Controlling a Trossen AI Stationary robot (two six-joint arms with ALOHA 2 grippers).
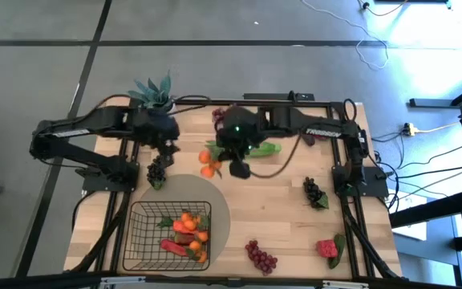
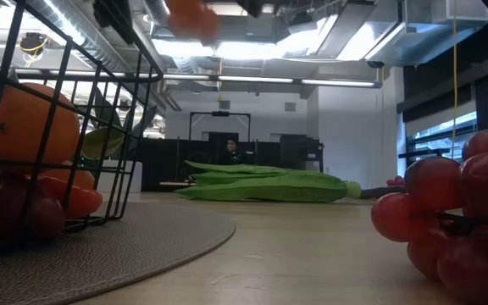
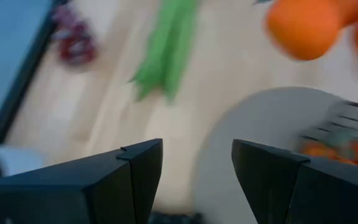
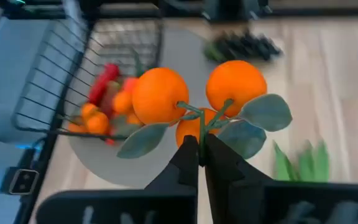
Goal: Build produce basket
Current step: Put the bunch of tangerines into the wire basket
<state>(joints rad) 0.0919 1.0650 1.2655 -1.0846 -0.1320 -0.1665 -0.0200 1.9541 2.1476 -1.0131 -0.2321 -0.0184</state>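
High view: right gripper carries the tangerines above the tabletop, fingers clenched on the stem. The basket sits ahead of and beyond those fingers, on the mat, already part-filled. Left gripper hovers close beside them, fingers spread, empty. Risk: the two arms are near each other, so a swing toward the basket could clip the left one.

Low view: tangerines hang high, clear of the surface; basket wall rises in the foreground. Coming in too low would likely catch the rim.

Left wrist view: left fingers released, nothing between them; tangerines off ahead.

Right wrist view: right fingers pinch only the thin stem, with the fruit beyond the tips. Judgement: a stem grip is weak, so the cluster may swing or slip out short of the basket and roll.
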